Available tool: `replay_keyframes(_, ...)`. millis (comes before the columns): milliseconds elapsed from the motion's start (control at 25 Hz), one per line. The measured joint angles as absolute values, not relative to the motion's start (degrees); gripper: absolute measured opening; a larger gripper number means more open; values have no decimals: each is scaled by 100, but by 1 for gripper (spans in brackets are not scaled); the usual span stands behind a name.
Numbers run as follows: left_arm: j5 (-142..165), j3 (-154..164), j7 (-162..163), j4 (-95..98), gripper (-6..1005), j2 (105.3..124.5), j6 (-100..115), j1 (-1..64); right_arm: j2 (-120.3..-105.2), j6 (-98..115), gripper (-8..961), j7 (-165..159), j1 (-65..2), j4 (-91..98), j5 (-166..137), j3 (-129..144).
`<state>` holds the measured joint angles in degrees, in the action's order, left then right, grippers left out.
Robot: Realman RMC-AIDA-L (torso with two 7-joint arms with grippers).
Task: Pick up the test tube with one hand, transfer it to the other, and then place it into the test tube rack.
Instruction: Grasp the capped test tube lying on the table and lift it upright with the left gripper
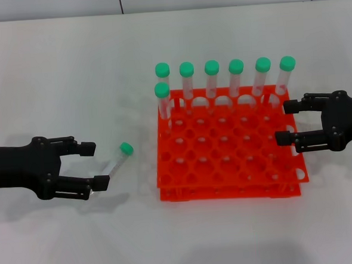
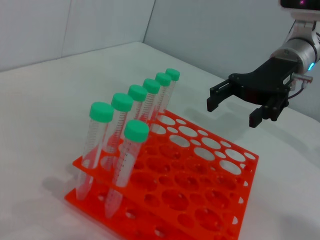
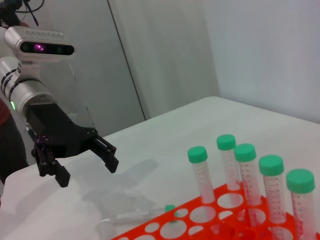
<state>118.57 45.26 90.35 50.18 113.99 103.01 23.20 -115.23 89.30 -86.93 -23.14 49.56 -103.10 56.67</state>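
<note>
The test tube (image 1: 117,161), clear with a green cap, lies flat on the white table left of the test tube rack (image 1: 227,192). My left gripper (image 1: 94,166) is open over the table, its fingertips well above the tube without gripping it. The right wrist view shows the same left gripper (image 3: 87,170) open above the lying test tube (image 3: 135,218). My right gripper (image 1: 285,122) hovers open and empty at the rack's right edge, and the left wrist view also shows this right gripper (image 2: 233,112) beyond the rack (image 2: 210,200).
Several identical green-capped tubes (image 1: 212,79) stand along the rack's back row, with one more (image 1: 162,100) in the second row at the left. Most other holes of the orange-red rack are unfilled. A wall edge runs behind the table.
</note>
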Motion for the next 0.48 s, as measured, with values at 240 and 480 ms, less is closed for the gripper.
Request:
replay_keyframes(240,11857,4526,9035,5018,888,11408,10300,2325,-11522,8925,799,-8692,-2311,4956,-10317,5668)
replay_keyframes(480,11857,4526,9035,5018,888,11408,10299,2336,-11522,8922,798,-8691,-2311,4956,-10316,5669)
